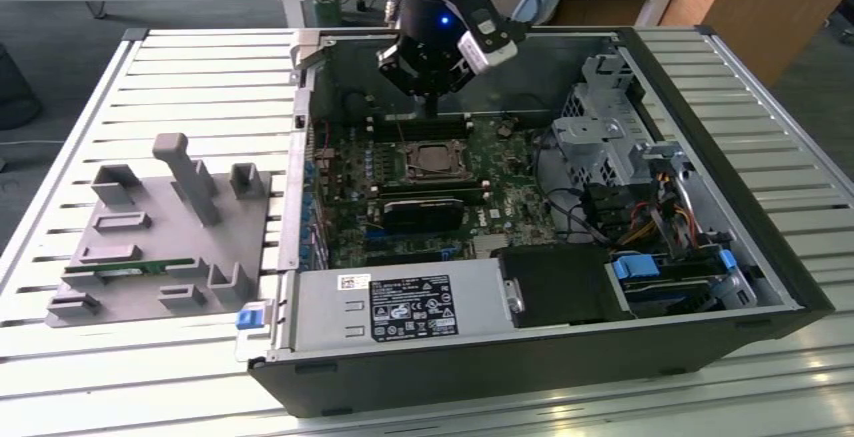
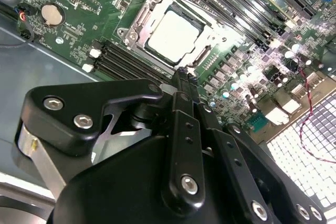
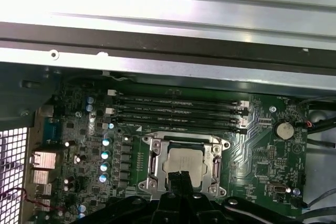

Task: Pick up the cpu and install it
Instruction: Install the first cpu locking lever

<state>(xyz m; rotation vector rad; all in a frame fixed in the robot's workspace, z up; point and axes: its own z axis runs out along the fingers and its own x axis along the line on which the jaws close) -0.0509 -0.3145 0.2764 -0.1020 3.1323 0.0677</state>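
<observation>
Cpu (image 3: pixel 185 165) seated in its socket (image 3: pixel 182 166); hand (image 3: pixel 180 178) clenched, empty, just above it

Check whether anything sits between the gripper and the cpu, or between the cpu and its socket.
Nothing visible does. The cpu already lies inside its socket frame on the motherboard, its metal top uncovered. The gripper hangs just above it, with only open air between in both wrist views.
</observation>
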